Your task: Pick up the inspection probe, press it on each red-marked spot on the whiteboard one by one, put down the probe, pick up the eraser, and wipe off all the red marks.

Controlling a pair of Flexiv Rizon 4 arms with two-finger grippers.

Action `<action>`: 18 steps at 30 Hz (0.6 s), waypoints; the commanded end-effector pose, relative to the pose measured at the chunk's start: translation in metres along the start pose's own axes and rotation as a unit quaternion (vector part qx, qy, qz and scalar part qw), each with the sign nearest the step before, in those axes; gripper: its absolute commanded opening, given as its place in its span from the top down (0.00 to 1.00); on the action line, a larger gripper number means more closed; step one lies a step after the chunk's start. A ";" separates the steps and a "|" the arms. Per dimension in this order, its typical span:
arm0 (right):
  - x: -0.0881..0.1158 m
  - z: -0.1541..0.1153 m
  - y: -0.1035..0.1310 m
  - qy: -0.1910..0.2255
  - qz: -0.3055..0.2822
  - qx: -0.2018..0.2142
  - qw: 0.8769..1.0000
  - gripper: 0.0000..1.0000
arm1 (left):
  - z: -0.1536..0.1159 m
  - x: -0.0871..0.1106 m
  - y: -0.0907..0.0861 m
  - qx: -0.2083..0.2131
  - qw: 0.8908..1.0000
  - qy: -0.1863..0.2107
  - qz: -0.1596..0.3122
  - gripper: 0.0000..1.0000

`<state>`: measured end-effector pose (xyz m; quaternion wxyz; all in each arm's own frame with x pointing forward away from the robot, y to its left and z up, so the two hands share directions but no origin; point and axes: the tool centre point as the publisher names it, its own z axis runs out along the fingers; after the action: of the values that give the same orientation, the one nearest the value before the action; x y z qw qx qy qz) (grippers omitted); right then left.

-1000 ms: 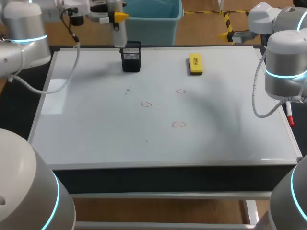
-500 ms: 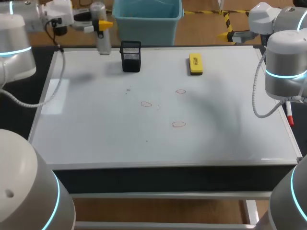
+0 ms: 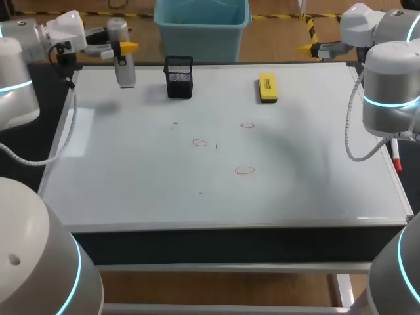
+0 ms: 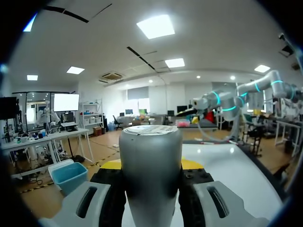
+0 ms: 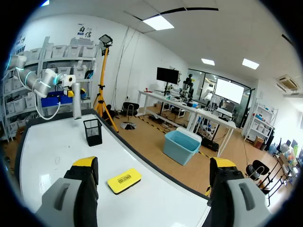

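Over the last second your left arm (image 3: 62,29) drew back from above the black mesh holder (image 3: 179,77) toward the far left corner of the whiteboard (image 3: 131,177). The inspection probe (image 3: 123,64) went with it, and nothing else on the bench shifted.

Nearest you on the board lay one red mark (image 3: 244,170), a small outlined oval right of the middle. A little farther in sat a second red mark (image 3: 200,142), left of the first. Beyond that was a third red mark (image 3: 247,125), almost in line with the nearest one. All three lay well apart from the probe.

Farther still, the black mesh holder stood upright near the board's far edge, left of centre. The yellow eraser (image 3: 266,87) lay flat to its right, well apart from it, its long side running away from you.

At the far left corner the left jaws were clenched on the probe. Your left wrist view showed the grey cylinder between the two fingers (image 4: 90,203), gripped from both sides. The probe stood upright over the board's corner, and its shadow fell apart from it on the surface.

Your right arm (image 3: 390,92) stood at the bench's right edge. The right jaws were released, the fingers (image 5: 75,191) spread wide with nothing between them.
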<state>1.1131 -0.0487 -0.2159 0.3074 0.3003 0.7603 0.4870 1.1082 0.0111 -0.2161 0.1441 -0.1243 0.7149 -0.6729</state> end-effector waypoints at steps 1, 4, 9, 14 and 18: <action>-0.001 0.000 0.000 0.001 0.000 0.000 1.000 0.00 | -0.006 -0.005 0.010 0.010 1.000 0.001 0.001 1.00; -0.001 0.000 0.000 0.001 0.000 0.000 1.000 0.00 | -0.009 -0.008 0.014 0.011 1.000 -0.001 0.002 1.00; -0.001 0.000 0.000 0.001 0.000 0.000 1.000 0.00 | -0.009 -0.011 0.018 0.014 1.000 -0.006 0.001 1.00; -0.001 0.000 0.000 0.001 0.000 0.000 1.000 0.00 | -0.008 -0.012 0.019 0.012 1.000 -0.011 -0.004 1.00; -0.001 0.000 0.000 0.001 0.000 0.000 1.000 0.00 | -0.008 -0.012 0.019 0.012 1.000 -0.011 -0.004 1.00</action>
<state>1.1131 -0.0487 -0.2159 0.3074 0.3003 0.7603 0.4870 1.1157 0.0243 -0.2342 0.1506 -0.1342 0.7052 -0.6797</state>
